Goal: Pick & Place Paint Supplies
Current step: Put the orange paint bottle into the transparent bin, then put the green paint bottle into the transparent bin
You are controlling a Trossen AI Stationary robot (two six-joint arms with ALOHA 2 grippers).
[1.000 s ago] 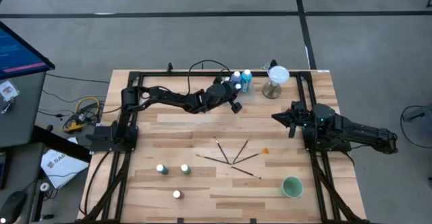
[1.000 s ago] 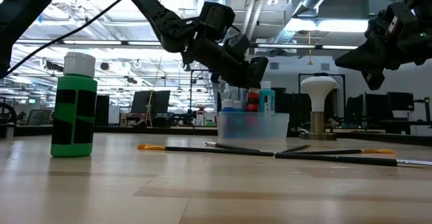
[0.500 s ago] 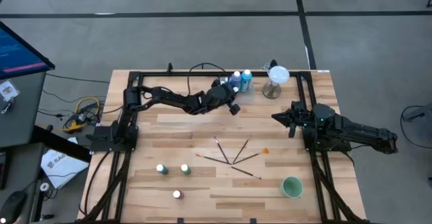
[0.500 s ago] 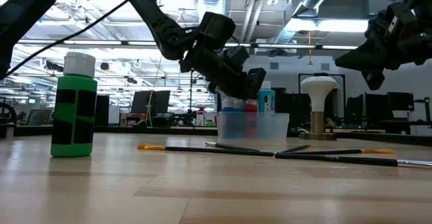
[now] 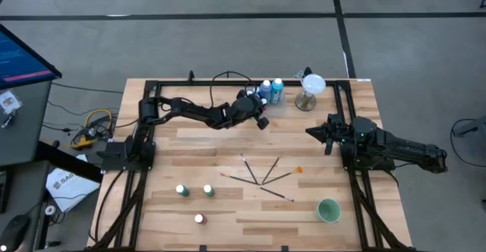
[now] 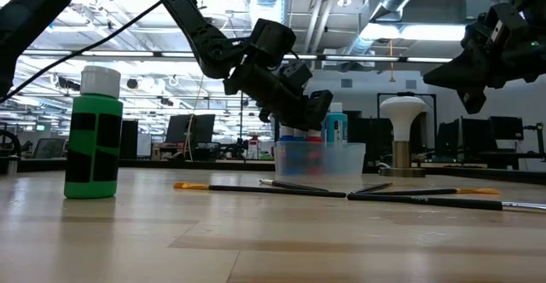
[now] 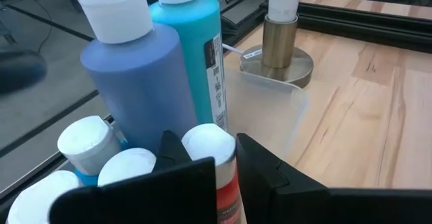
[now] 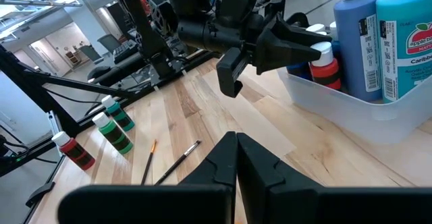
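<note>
At the table's far edge a clear plastic bin (image 6: 320,158) holds a tall blue bottle (image 7: 135,82), a tall teal bottle (image 7: 192,48) and smaller white-capped bottles. My left gripper (image 7: 210,160) reaches over the bin's near-left side, shut on a red white-capped bottle (image 8: 324,65) that stands among them inside the bin. Several dark-handled brushes (image 5: 262,176) lie fanned out mid-table. Three small bottles (image 5: 194,191) stand upright near the front left. My right gripper (image 8: 236,146) waits shut, raised above the table's right side. My left gripper pinches the red bottle between its two fingers at the white cap (image 7: 210,143) and the shoulder just below it. The fingers (image 8: 297,48) slant gently down from the table's left side. The bottle stands nearly upright with its lower part behind the bin wall; whether it rests on the bin floor I cannot tell.
A white-topped stemmed stand (image 5: 310,89) rises just right of the bin. A round green cup (image 5: 328,210) sits at the front right. Black frame rails (image 5: 144,153) run along the left, right and far sides of the table.
My left gripper has moved down with the red bottle. The bottle was above the bin's rim a second ago and now sits lower, inside the bin among the other bottles.
</note>
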